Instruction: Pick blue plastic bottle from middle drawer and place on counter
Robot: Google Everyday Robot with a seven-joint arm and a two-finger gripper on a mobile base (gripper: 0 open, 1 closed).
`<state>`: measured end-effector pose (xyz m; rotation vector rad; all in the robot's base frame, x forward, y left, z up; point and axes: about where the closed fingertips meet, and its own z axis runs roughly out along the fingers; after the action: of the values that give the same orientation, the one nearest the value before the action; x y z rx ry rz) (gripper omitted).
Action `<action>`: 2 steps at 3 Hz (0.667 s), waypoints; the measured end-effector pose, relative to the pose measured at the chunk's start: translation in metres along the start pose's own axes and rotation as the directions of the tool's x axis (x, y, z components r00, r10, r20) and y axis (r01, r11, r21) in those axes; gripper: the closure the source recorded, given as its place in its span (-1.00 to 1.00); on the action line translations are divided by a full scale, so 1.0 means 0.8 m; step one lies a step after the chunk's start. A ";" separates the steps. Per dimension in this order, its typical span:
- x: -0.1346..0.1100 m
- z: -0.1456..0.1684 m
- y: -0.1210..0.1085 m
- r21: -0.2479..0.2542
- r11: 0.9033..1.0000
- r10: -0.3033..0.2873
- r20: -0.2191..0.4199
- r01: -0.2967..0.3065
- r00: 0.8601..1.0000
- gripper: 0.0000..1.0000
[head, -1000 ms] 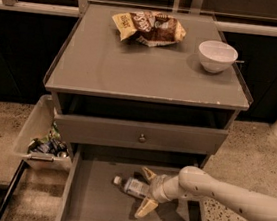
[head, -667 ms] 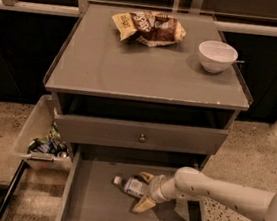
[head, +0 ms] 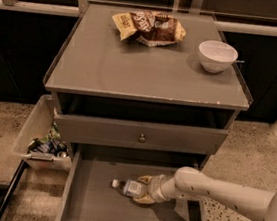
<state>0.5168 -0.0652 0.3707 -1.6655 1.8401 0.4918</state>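
Observation:
The blue plastic bottle (head: 128,186) lies on its side on the floor of the open middle drawer (head: 91,207), white cap pointing left. My gripper (head: 144,190) reaches in from the right on a white arm and is closing on the bottle's right end, one finger behind it and one in front. The bottle rests on the drawer floor. The grey counter (head: 134,66) is above, at the top of the cabinet.
A brown-and-yellow snack bag (head: 149,27) and a white bowl (head: 217,55) sit at the back of the counter. The upper drawer front with a brass knob (head: 140,134) overhangs the open drawer. A plastic bin of cans (head: 44,139) stands on the left.
My gripper has moved down a little at the bottle and its fingers have narrowed from a wide spread and are closing on the bottle's body. The bottle has barely moved.

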 end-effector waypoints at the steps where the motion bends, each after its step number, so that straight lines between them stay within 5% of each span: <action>1: 0.000 0.000 0.000 0.000 1.000 0.000 0.000 0.000 1.000 0.78; 2: -0.007 -0.007 0.008 -0.026 0.999 -0.020 0.006 0.020 1.000 1.00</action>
<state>0.5097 -0.0635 0.3774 -1.6963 1.8179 0.5138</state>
